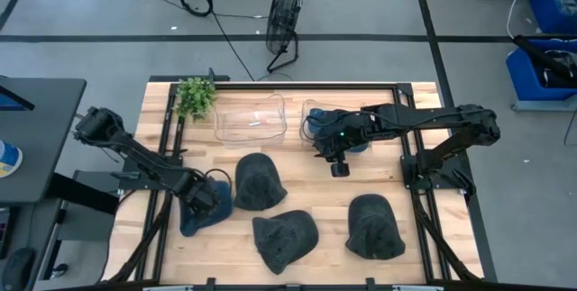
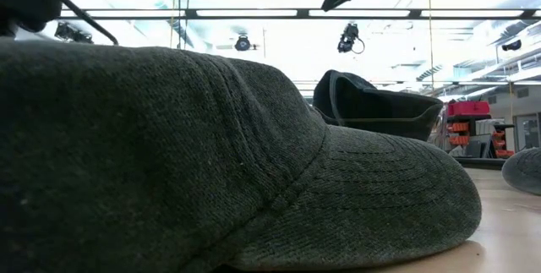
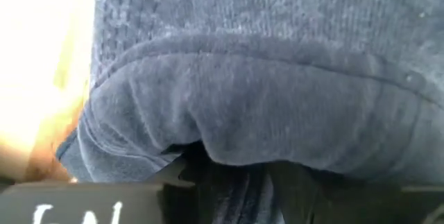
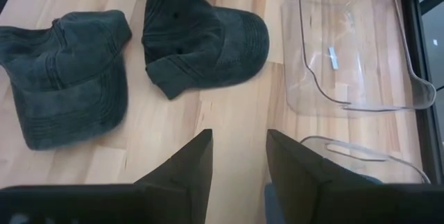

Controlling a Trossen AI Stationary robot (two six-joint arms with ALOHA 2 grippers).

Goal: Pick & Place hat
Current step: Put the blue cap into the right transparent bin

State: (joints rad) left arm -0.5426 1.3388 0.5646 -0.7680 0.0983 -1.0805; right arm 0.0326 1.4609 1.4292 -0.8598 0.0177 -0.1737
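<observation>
Four hats are lying on the wooden surface [image 1: 424,264]. The left tool [image 1: 202,195] is sitting down at the near left, closing on the blue hat [image 1: 194,217]; in the left wrist view blue fabric [image 3: 263,106] is bunching right against its fingers. Three grey hats are resting nearby: one [image 1: 259,181] just beside the blue one, one [image 1: 284,239] at the front middle, one [image 1: 374,226] to the right. The right tool [image 1: 339,168] is hovering with fingers [image 4: 187,168] parted over bare wood near two clear bins [image 1: 251,118]. A small plant [image 1: 196,97] is standing at the far left corner.
</observation>
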